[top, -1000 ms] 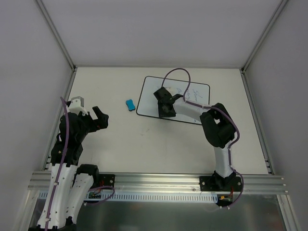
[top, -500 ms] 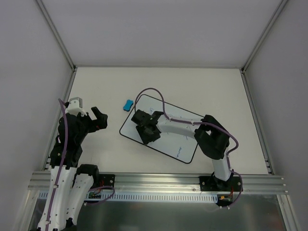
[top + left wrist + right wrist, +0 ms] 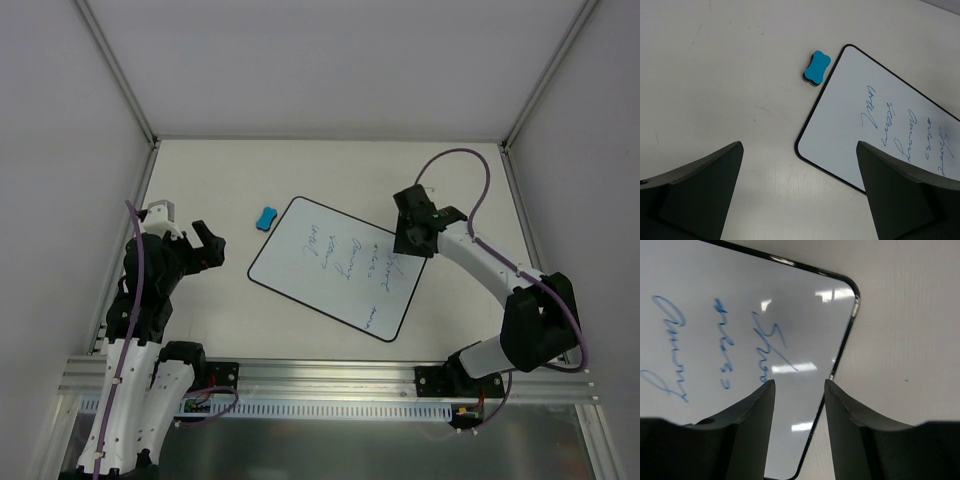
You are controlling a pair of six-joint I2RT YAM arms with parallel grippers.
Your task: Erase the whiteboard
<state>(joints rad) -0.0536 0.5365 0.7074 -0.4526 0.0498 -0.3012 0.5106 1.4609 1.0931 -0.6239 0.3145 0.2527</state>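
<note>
Left gripper point(image 3: 207, 243) hovers at the left of the top view with its fingers spread wide and nothing between them, over bare table point(image 3: 230, 300). Up and to the right lies a blue eraser point(image 3: 266, 217), just beside the upper-left corner of the whiteboard point(image 3: 335, 290). The board lies flat and skewed at mid-frame, with blue handwriting across it and open table along every edge. Right gripper point(image 3: 412, 232) hangs over the board's upper-right corner, fingers slightly parted, pinching nothing.
</note>
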